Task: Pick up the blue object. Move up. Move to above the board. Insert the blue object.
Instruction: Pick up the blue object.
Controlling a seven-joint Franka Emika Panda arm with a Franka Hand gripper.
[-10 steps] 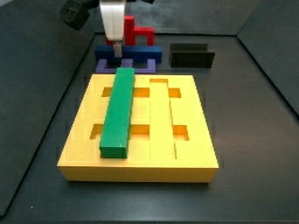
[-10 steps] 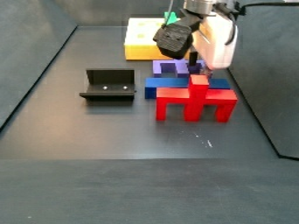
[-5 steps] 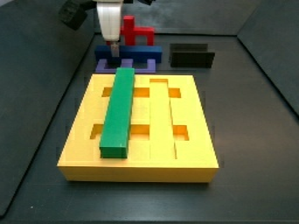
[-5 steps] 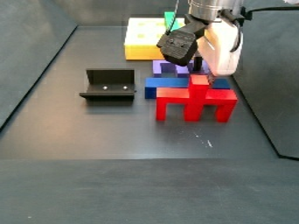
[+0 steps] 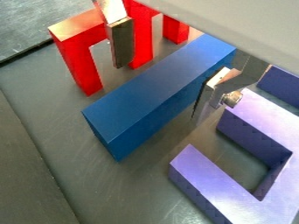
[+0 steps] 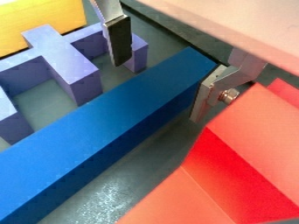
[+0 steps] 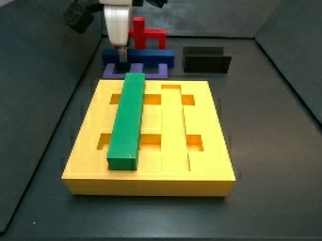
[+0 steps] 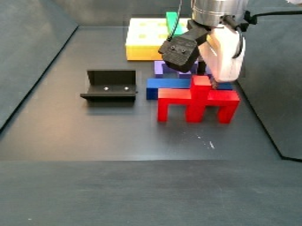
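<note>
Gripper (image 5: 163,63) is hovering over the blue object (image 5: 158,94), jaws spread wide, with 1 finger (image 6: 119,39) on each long side and neither pad touching it. Blue object is lying on the floor between the red piece (image 5: 91,45) and the purple piece (image 5: 239,157), behind the board (image 7: 151,132), which is carrying the green bar (image 7: 128,118).

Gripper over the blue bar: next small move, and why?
Probably lower further. In both wrist views the gripper is open, one finger on each side of the blue bar, gaps still visible, bar lying on the floor between red piece and purple piece.
</note>
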